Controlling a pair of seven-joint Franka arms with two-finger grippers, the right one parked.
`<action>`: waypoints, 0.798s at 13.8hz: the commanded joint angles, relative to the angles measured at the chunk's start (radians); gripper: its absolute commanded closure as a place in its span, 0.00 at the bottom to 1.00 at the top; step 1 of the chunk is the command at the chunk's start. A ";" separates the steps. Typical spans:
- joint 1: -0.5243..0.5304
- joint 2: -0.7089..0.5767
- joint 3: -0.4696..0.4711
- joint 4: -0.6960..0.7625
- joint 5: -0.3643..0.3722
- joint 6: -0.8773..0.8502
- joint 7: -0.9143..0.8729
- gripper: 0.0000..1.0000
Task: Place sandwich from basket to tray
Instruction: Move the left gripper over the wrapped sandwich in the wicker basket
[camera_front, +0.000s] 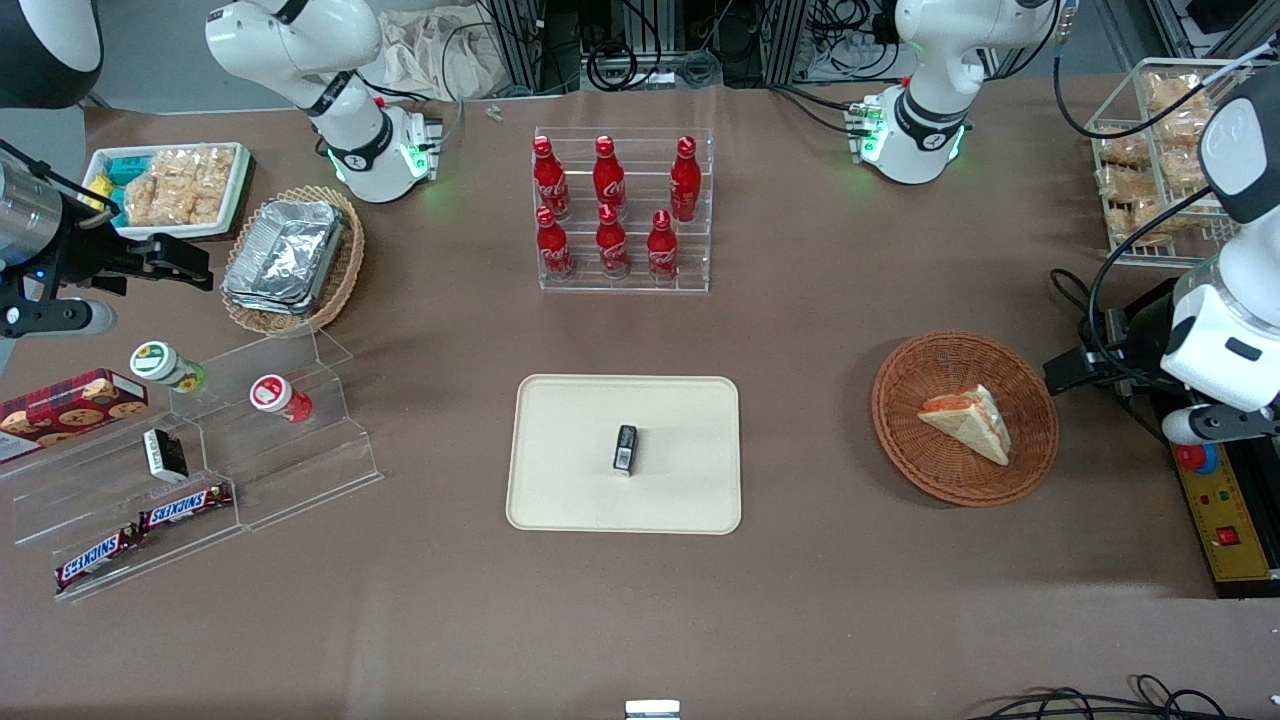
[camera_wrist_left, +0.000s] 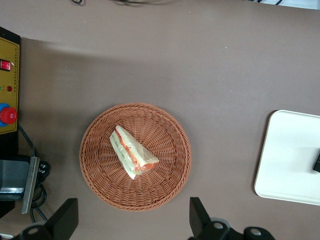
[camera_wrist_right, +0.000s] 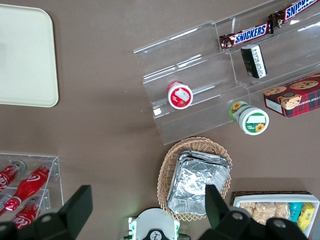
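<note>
The sandwich (camera_front: 970, 420), a wrapped white-bread wedge with orange-red and green filling, lies in the round reddish-brown wicker basket (camera_front: 925, 468). The cream tray (camera_front: 570, 490) lies flat, farther toward the parked arm's end than the basket. My left gripper (camera_front: 1068, 371) hovers high beside the basket, toward the working arm's end, open and empty. In the left wrist view the sandwich (camera_wrist_left: 132, 154) lies near the middle of the basket (camera_wrist_left: 102, 187), the gripper (camera_wrist_left: 132, 222) stands above the table just off the basket's rim, and the tray's edge (camera_wrist_left: 290, 155) shows.
A small black packet (camera_front: 625, 449) lies on the tray. A clear rack of red bottles (camera_front: 615, 210) stands farther from the front camera. A yellow control box with a red button (camera_front: 1215, 500) lies beside the basket. Stepped clear shelves with snacks (camera_front: 190, 470) stand toward the parked arm's end.
</note>
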 joint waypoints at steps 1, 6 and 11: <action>-0.009 0.018 0.007 0.028 -0.009 -0.021 -0.014 0.00; -0.011 0.038 0.007 0.005 0.008 -0.019 -0.014 0.00; -0.001 0.035 0.007 -0.089 0.004 0.019 -0.359 0.01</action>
